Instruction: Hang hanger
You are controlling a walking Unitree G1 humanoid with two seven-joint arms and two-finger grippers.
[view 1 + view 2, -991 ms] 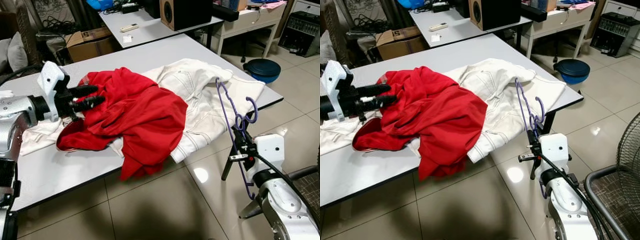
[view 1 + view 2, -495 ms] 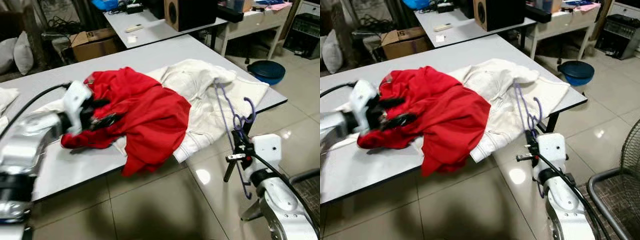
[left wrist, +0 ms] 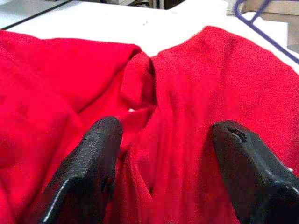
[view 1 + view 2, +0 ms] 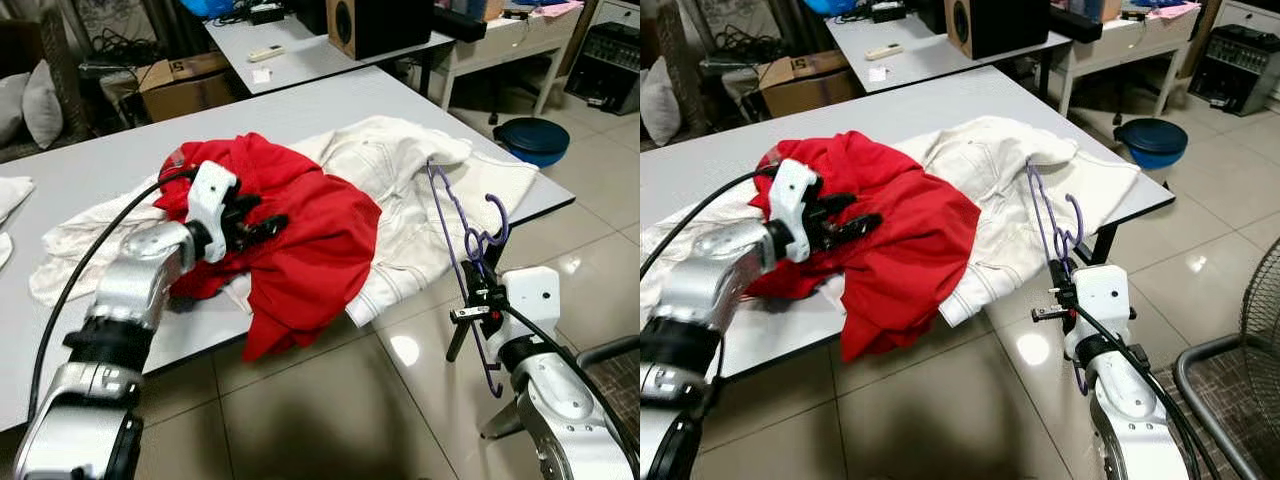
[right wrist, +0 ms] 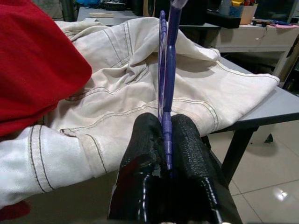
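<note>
The head's two eye views look forward and down at the grey table (image 4: 90,175), sharing the red garment (image 4: 900,230). The left wrist camera sits close above that garment; the right wrist camera faces the cream garment across the hanger.

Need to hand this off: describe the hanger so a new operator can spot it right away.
Start at the grey table with the heap of clothes. Off its near right corner, over the tiled floor, the right gripper is shut on the hanger, held upright in front of the cream garment. It is a thin purple wire outline, unlike the soft red garment under the open left gripper.
</note>
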